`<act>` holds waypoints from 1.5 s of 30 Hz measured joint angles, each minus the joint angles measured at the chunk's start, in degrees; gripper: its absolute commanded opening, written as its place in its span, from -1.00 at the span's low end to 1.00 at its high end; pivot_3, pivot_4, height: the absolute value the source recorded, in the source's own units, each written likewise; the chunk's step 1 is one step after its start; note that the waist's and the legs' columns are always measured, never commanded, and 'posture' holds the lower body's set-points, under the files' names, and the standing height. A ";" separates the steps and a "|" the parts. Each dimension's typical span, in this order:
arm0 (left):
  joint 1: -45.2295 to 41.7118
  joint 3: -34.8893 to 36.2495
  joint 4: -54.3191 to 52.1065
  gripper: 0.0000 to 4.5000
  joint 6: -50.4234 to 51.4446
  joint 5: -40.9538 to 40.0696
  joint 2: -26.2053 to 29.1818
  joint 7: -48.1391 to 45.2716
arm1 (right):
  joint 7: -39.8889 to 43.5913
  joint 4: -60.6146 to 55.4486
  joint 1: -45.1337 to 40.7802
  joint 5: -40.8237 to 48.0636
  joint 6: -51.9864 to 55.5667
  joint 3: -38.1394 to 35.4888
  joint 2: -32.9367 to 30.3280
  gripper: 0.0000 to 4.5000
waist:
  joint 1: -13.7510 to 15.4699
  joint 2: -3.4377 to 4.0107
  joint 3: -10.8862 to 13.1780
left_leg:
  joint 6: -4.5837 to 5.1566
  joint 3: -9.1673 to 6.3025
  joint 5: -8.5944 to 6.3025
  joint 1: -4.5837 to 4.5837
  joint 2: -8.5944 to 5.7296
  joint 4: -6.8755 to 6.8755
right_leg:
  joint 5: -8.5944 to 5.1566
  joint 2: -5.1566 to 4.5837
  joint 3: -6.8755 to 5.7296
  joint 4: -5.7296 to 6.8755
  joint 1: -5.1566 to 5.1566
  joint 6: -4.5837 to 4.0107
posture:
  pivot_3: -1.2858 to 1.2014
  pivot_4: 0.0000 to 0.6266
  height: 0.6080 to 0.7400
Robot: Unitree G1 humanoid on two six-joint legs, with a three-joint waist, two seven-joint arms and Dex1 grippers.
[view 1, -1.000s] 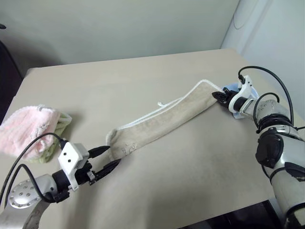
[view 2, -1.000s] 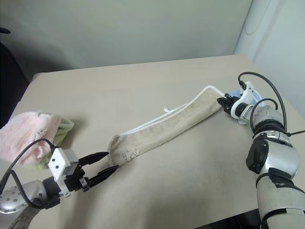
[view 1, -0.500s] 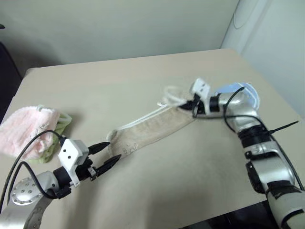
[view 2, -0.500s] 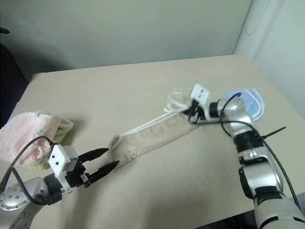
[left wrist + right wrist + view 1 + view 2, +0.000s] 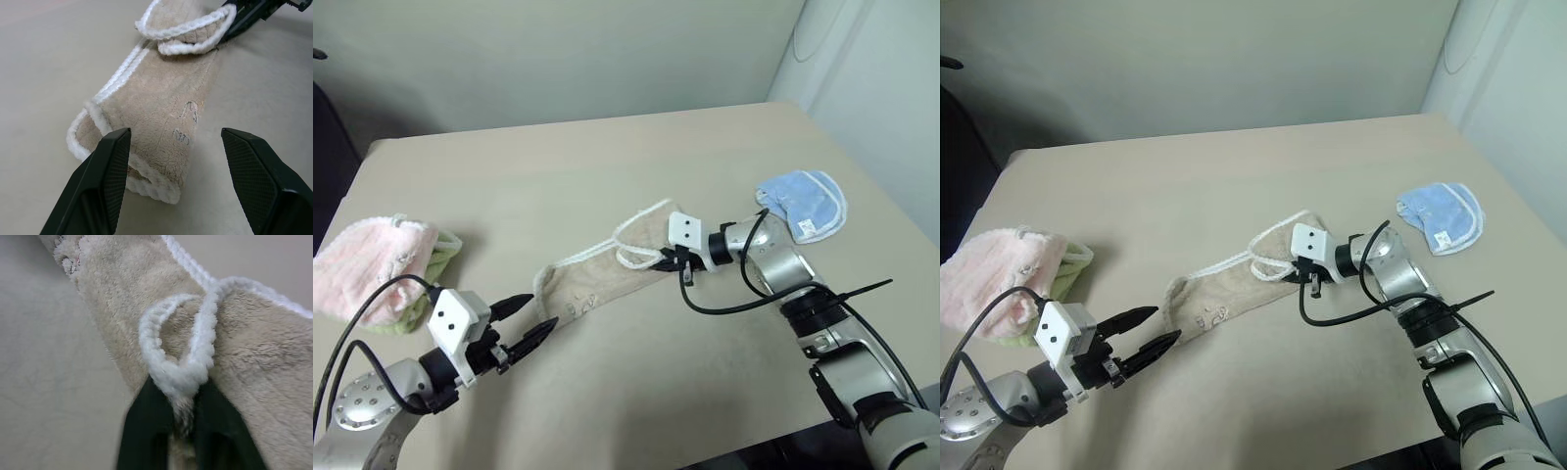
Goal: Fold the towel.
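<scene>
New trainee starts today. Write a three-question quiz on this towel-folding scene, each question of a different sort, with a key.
1. True or false: the left gripper is clamped on the towel.
2. Multiple choice: what lies at the table's left edge? A) a blue cloth B) a pink cloth C) a sponge
3. Fill in: the right gripper's jaws have the towel's white ____ between them.

Key:
1. False. Its jaws stand open just short of the towel's near end.
2. B. The pink cloth lies there; the blue cloth is near the right edge.
3. Corded edging, at the end folded over the towel's middle.
</scene>
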 measured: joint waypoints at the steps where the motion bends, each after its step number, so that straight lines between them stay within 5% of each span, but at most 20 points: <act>1: -0.01 0.00 0.00 0.42 0.00 -0.06 -0.01 0.02 | 0.21 -0.16 0.15 0.40 0.30 -0.08 0.00 -0.12 | 0.01 0.00 0.00 | 0.00 -0.01 0.00 0.00 0.00 0.00 | 0.00 0.00 0.00 0.00 0.00 0.00 | 0.03 -0.52 1.00; 3: -0.05 0.00 0.00 0.42 0.01 -0.23 -0.17 0.07 | 0.46 -0.63 0.38 1.82 1.05 -0.71 0.00 0.16 | 0.03 0.00 0.00 | -0.01 0.00 0.01 0.00 0.00 0.00 | -0.01 0.00 0.00 0.00 0.00 0.01 | 0.03 -0.52 1.00; 8: 0.63 1.65 -0.25 0.42 1.07 -4.53 -2.59 1.35 | 4.61 -6.57 2.15 10.86 4.95 -6.64 -2.26 0.16 | 0.21 0.00 0.00 | -0.05 0.00 0.03 0.01 -0.02 0.05 | -0.06 0.00 0.02 -0.06 0.11 0.10 | 0.03 -0.52 1.00; 11: 0.79 5.50 -0.23 0.42 3.34 -10.91 -5.40 4.31 | 4.87 -5.60 1.54 14.94 8.20 -11.37 -3.42 -0.12 | 0.22 -0.02 -0.01 | -0.06 0.01 0.03 0.06 -0.02 0.09 | -0.07 0.00 0.03 -0.07 0.19 0.11 | 0.03 -0.52 1.00; 17: 0.19 10.56 0.45 0.42 10.16 -28.48 -9.82 14.82 | -2.66 13.67 -5.63 13.24 3.05 -15.07 0.47 -0.99 | 0.18 -0.04 -0.03 | -0.05 0.02 0.03 0.25 -0.02 0.11 | -0.07 0.00 0.06 0.06 0.26 0.11 | 0.03 -0.52 1.00; 20: 0.98 10.88 0.68 0.42 12.04 -36.53 -12.22 19.20 | -5.40 23.32 -6.27 9.23 -5.04 -13.02 4.65 -0.99 | 0.15 -0.03 -0.02 | -0.05 0.02 0.03 0.25 -0.03 0.00 | -0.07 0.00 0.06 0.04 0.20 0.11 | 0.03 -0.52 1.00; 25: 5.33 8.96 -0.98 0.98 12.71 -46.92 -16.78 26.58 | -8.51 36.44 -6.68 3.06 -16.37 -9.61 8.34 -1.00 | 0.27 0.01 0.00 | -0.06 0.03 0.03 0.24 -0.07 -0.04 | -0.07 -0.04 0.06 -0.01 0.22 0.12 | 0.03 -0.52 1.00; 33: 10.47 1.98 -3.81 0.98 12.94 -51.69 -19.49 37.50 | -7.27 40.22 -7.16 4.08 -19.33 -12.67 9.68 -1.00 | 0.49 0.00 0.01 | 0.03 0.00 -0.06 0.93 -0.06 -0.06 | -0.09 -0.03 0.06 -0.31 1.08 0.09 | 0.03 -0.52 1.00; 45: 0.47 -6.25 1.68 0.98 13.21 -59.35 -19.37 55.24 | -5.31 25.57 -9.13 14.10 -11.91 -21.48 9.90 -1.00 | 1.22 0.25 0.07 | -0.13 -0.03 0.02 1.07 -0.07 -0.28 | -0.09 -0.02 0.04 -0.43 1.19 0.07 | 0.03 -0.52 1.00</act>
